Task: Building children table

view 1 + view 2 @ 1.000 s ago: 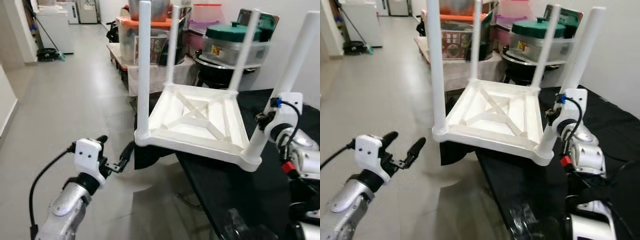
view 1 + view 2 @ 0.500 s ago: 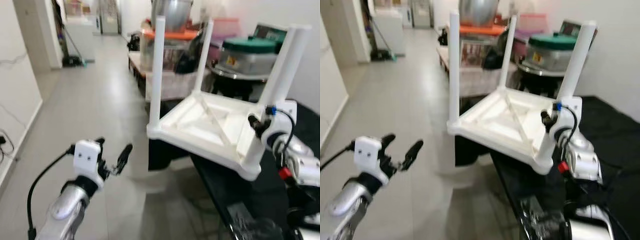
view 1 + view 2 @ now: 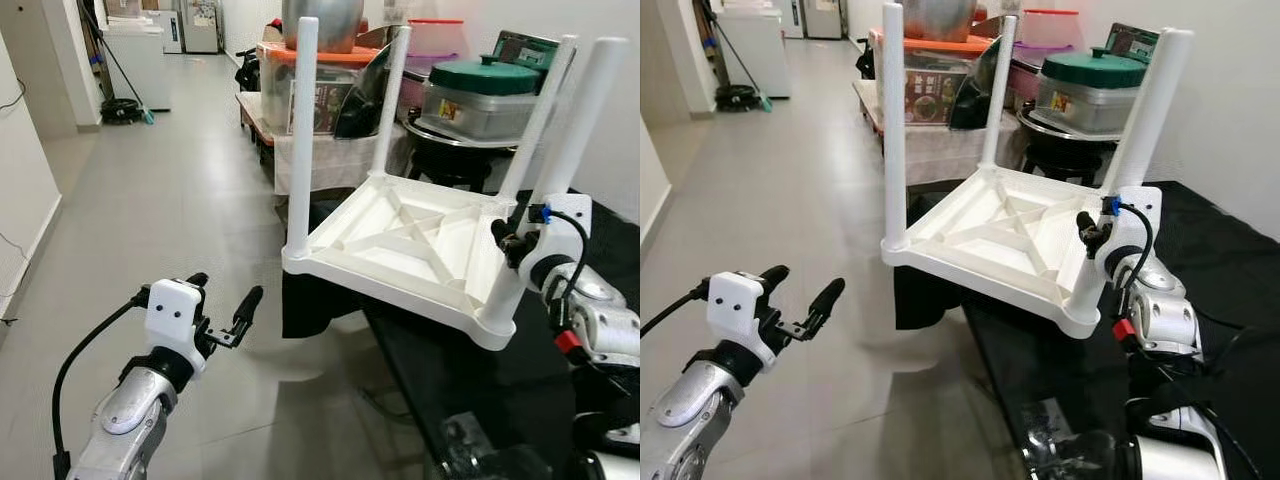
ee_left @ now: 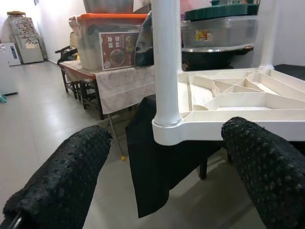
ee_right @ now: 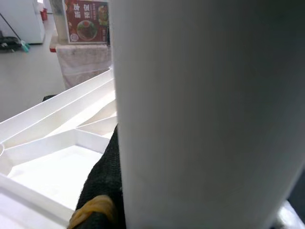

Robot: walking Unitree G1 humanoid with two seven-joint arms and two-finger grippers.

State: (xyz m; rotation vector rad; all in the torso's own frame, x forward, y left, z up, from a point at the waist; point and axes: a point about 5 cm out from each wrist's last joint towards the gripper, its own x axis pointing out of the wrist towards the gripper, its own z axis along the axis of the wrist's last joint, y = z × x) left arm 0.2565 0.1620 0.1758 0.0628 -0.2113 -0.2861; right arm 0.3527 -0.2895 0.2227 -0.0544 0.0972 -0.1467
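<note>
So far: my judgement is that the build is nearly finished, since all four legs stand in their corner sockets.
Children's table (image 3: 405, 245): white plastic, upside down and tilted, in the middle of the left eye frame; its legs point up and its ribbed underside faces me.
Where it sits: its right side is over the black-covered tabletop (image 3: 470, 385), and its left corner juts out over the grey floor (image 3: 170, 230).
Right pincer (image 3: 512, 248): at the right of the frame, closed around the near right leg (image 3: 565, 165) just above its socket; my right wrist view shows that white leg pressed against one black finger (image 5: 102, 191).
Left pincer (image 3: 222, 307): at the lower left of the frame, spread wide and holding nothing, level with the table's near left corner but apart from it.
Near left leg (image 4: 167, 62): seen between my two left fingers, upright, its collar seated flush in the corner.
Done, as I judge: legs fitted at all four corners.
Left, as I judge: check that each leg is tight, then turn the table over onto its legs and set it on the floor.
Cannot tell: how firmly the two far legs are seated.
Background: storage boxes and pots at the top of the frame, well behind the table.
</note>
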